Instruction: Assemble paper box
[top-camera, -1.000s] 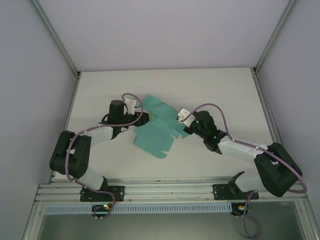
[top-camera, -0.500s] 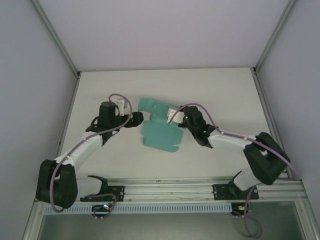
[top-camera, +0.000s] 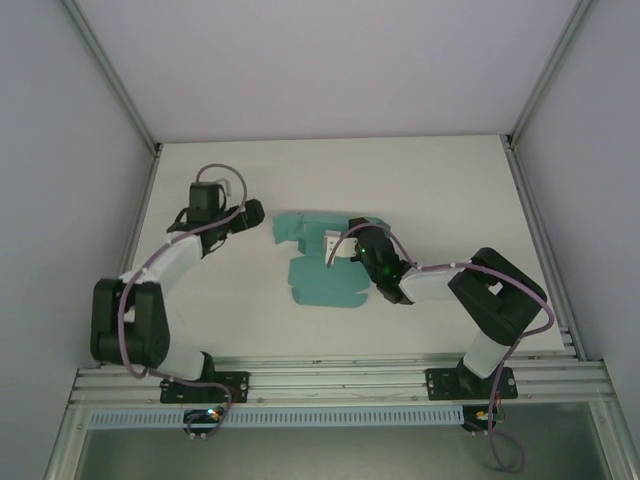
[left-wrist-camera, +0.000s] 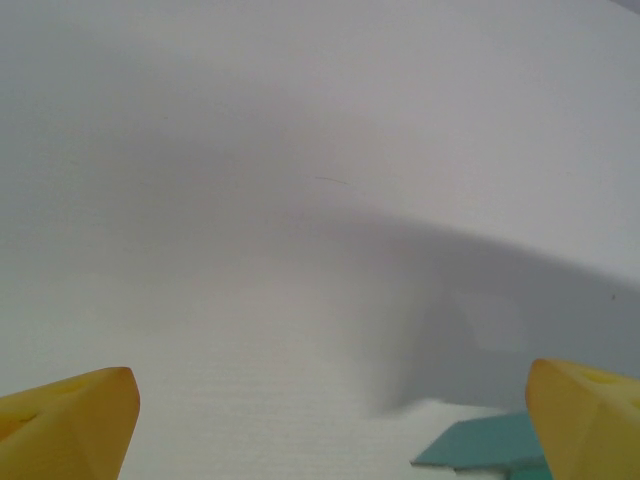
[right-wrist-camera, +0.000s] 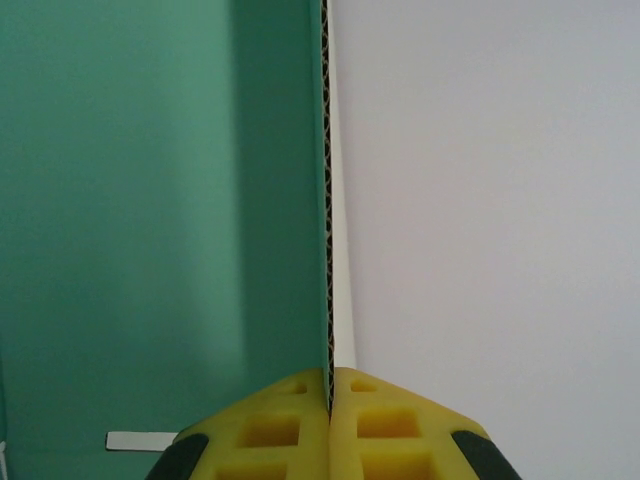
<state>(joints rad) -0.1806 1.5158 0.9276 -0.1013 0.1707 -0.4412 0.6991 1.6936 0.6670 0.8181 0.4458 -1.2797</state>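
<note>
The paper box (top-camera: 318, 268) lies as a teal-green die-cut sheet, partly folded, near the middle of the white table. My right gripper (top-camera: 343, 249) sits at the sheet's right side and is shut on an upright flap. In the right wrist view the yellow fingers (right-wrist-camera: 270, 430) pinch the flap's corrugated edge (right-wrist-camera: 326, 200), with the teal panel (right-wrist-camera: 150, 200) to the left. My left gripper (top-camera: 253, 214) stands open to the left of the sheet, apart from it. Its yellow fingertips (left-wrist-camera: 70, 418) are spread wide over bare table, and a teal corner (left-wrist-camera: 480, 445) shows low on the right.
The white table (top-camera: 420, 180) has grey walls on three sides and metal frame posts (top-camera: 157, 150) at the back corners. An aluminium rail (top-camera: 340, 375) with both arm bases runs along the near edge.
My left gripper opened, let go of the sheet and drew back to the left and rear. My right gripper, still shut, carried the sheet leftward and turned it.
</note>
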